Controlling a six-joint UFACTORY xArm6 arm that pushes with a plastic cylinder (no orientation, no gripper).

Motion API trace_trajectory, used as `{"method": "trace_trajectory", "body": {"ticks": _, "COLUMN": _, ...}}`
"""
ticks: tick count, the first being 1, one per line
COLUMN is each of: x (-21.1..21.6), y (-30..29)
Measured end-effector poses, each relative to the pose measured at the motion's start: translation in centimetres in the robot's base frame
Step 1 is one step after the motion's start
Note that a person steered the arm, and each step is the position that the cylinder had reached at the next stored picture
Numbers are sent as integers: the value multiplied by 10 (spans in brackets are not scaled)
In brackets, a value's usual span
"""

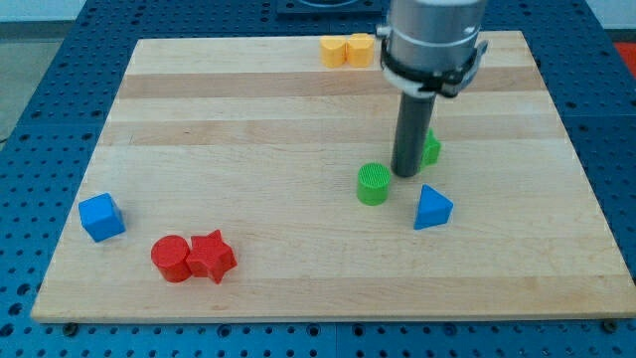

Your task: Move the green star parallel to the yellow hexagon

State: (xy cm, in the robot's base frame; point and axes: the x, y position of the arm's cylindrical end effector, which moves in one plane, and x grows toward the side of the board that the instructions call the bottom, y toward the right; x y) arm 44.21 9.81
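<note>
The green star (429,149) lies right of the board's middle, mostly hidden behind my rod, with only its right edge showing. My tip (404,174) rests on the board at the star's lower left, touching or nearly touching it. The yellow hexagon (333,51) sits at the view's top edge of the board, beside a second yellow block (359,49) on its right. A green cylinder (374,184) stands just left of and below my tip.
A blue triangular block (431,208) lies below and right of my tip. A blue cube (101,217) sits at the left. A red cylinder (171,259) and a red star (211,257) touch each other at the lower left. The wooden board (248,119) ends on all sides.
</note>
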Motion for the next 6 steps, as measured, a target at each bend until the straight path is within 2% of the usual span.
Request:
{"method": "trace_trajectory", "body": {"ticks": 1, "x": -16, "y": 41}}
{"method": "trace_trajectory", "body": {"ticks": 3, "x": -137, "y": 57}}
{"method": "trace_trajectory", "body": {"ticks": 4, "x": -148, "y": 59}}
{"method": "trace_trajectory", "body": {"ticks": 5, "x": -133, "y": 56}}
{"method": "trace_trajectory", "body": {"ticks": 6, "x": -125, "y": 26}}
